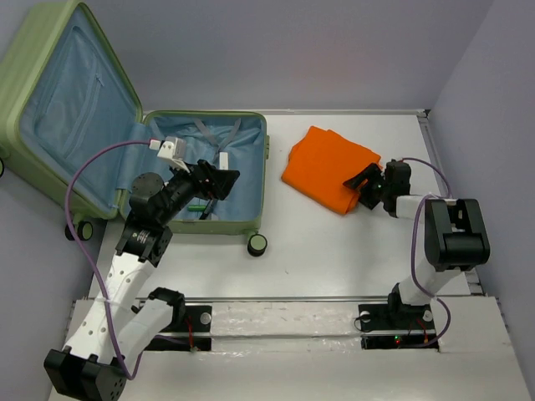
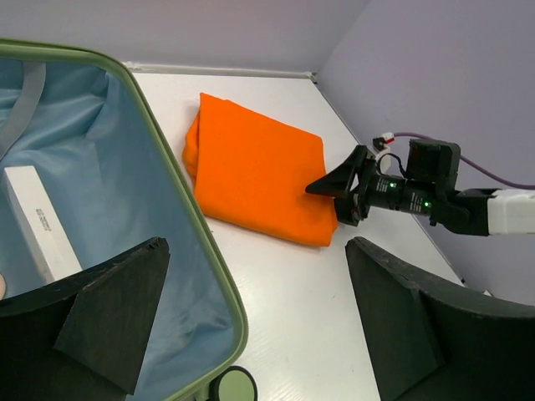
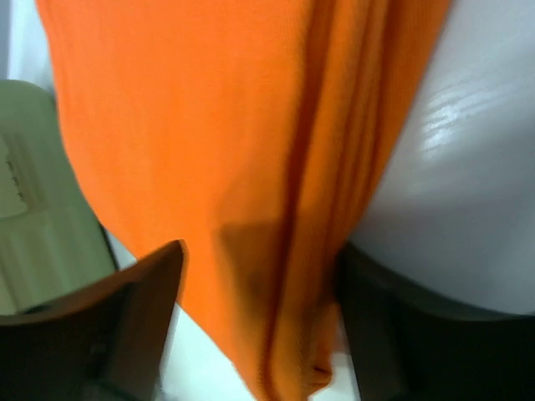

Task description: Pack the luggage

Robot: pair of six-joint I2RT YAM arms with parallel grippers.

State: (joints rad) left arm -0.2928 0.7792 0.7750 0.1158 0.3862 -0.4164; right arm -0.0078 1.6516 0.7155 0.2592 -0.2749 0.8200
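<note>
Luggage (image 1: 230,225) sits at the far left of the white table (image 1: 334,259). It is a large light green hard-shell suitcase with a ribbed shell and light blue fabric lining. It lies open, with its lid propped up and leaning out to the left and its base flat on the surface. Small black wheels show on the outside. Inside the base lie grey straps and a long white box (image 2: 38,221).

The left gripper (image 1: 219,182) hovers over the open base. Its fingers are spread wide and there is nothing between them.

A folded orange cloth (image 1: 326,163) lies on the table just beside the suitcase's right wall, apart from it. The right gripper (image 1: 361,182) is at the cloth's near right edge. Its fingers are parted wide and straddle the folded edge without pinching it. The right wrist view shows the layered fabric running between the two dark pads.

The step in hand looks to be picking up the cloth, which is not yet packed. The next move calls for the right fingers to close firmly on all the folded layers. The cloth then has to be lifted high enough to clear the green rim and carried left over the base. Soft fabric may sag, unfold or drag on the table, so a deep bite on the fold would likely serve best. The left arm may need to give way so the two do not meet above the lining.
</note>
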